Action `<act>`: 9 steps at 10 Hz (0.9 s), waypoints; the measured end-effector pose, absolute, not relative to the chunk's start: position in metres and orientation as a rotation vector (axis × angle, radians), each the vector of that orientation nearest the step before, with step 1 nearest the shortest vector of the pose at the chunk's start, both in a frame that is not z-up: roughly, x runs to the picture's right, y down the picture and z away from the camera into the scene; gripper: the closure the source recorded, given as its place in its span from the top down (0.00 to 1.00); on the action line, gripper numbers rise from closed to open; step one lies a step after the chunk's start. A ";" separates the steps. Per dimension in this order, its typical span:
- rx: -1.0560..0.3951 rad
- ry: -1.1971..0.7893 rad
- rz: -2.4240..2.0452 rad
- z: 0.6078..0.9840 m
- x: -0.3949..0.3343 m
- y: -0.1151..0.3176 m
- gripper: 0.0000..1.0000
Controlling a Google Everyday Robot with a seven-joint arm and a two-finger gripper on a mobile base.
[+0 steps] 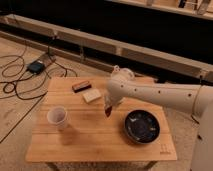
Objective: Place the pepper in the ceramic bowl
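Note:
The pepper [108,113] is a small dark-red chili hanging from my gripper [109,106], which is shut on it and holds it a little above the wooden table [90,140]. The ceramic bowl [142,126] is dark and glossy with lighter streaks inside. It stands on the table's right side, to the right of the gripper and slightly nearer the front. The pepper is left of the bowl's rim, not over it. My white arm [160,95] reaches in from the right.
A white paper cup [57,117] stands at the table's left. A dark rectangular block [81,86] and a pale block [92,95] lie near the back. Cables [15,82] and a black box [36,66] lie on the floor at left.

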State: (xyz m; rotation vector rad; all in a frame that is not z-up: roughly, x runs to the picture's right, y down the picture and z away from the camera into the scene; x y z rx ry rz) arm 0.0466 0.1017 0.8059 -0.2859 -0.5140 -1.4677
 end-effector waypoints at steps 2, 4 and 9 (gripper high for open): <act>-0.311 -0.438 -1.364 0.811 0.093 0.086 0.00; -0.342 -0.384 -1.282 0.818 0.128 0.078 0.00; -0.422 -0.346 -1.121 0.818 0.189 0.097 0.00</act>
